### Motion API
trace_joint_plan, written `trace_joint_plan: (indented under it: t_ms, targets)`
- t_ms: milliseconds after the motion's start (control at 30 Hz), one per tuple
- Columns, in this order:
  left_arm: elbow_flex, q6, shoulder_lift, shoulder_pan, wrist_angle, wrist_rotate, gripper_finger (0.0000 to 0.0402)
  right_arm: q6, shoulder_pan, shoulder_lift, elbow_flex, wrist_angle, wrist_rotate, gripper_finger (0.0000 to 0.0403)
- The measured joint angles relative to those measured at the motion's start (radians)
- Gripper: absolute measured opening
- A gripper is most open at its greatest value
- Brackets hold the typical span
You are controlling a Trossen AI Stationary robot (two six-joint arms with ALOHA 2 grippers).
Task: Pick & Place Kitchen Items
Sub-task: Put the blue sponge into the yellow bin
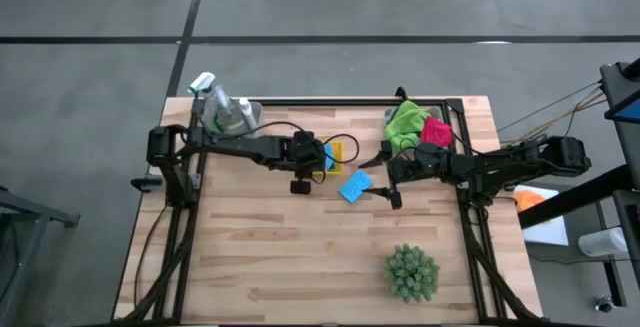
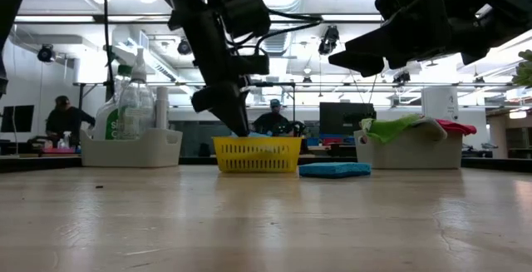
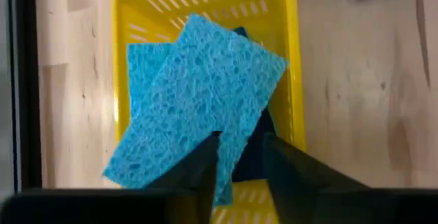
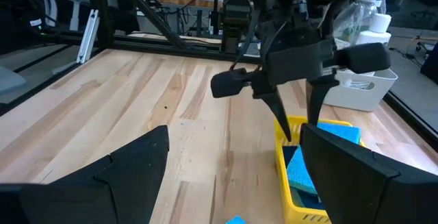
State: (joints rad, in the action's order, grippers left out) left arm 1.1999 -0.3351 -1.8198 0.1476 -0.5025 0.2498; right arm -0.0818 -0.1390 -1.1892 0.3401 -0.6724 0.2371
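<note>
**Blue sponge at the yellow basket**

The left claw [image 3: 239, 162] hangs right over the yellow basket [image 3: 295, 80] in the middle of the tabletop [image 1: 270, 257]. A blue sponge [image 3: 205, 94] lies tilted across the basket, on top of another blue sponge inside. Its near edge sits between the two dark fingers [image 3: 198, 172]. The fingers are a little apart, but I cannot tell if they pinch it.

The right claw [image 1: 392, 182] waits in the air with its fingers wide open and nothing in them. A third blue sponge [image 1: 355, 185] lies flat on the tabletop, between the basket and this claw.
</note>
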Motion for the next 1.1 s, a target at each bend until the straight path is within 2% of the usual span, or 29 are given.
trace_joint_plan:
  t_ms: [200, 367, 533, 767, 1000, 1100]
  targets:
    - [0.042, -0.002, 0.006, 0.0, -0.024, 0.001, 0.0223, 0.0, 0.0, 0.0, 0.0, 0.0, 0.0, 0.0325]
    - [0.057, -0.005, 0.037, -0.002, 0.014, -0.035, 0.0269, 0.012, 0.0, 0.0, 0.0, 0.012, 0.0, 0.0325]
    - [-0.022, 0.008, 0.094, -0.003, 0.191, -0.219, 0.0268, 0.026, 0.0, 0.0, 0.005, 0.122, -0.009, 0.0325]
    - [-0.265, 0.072, 0.23, -0.004, 0.613, -0.42, 0.0228, 0.022, 0.0, -0.022, 0.052, 0.287, -0.013, 0.0325]
    - [-0.528, 0.153, 0.442, -0.004, 0.952, -0.441, 0.0202, -0.023, 0.001, -0.176, 0.163, 0.464, -0.016, 0.0325]
    - [-0.616, 0.176, 0.527, -0.004, 1.038, -0.416, 0.0201, -0.052, 0.002, -0.26, 0.224, 0.52, -0.016, 0.0325]
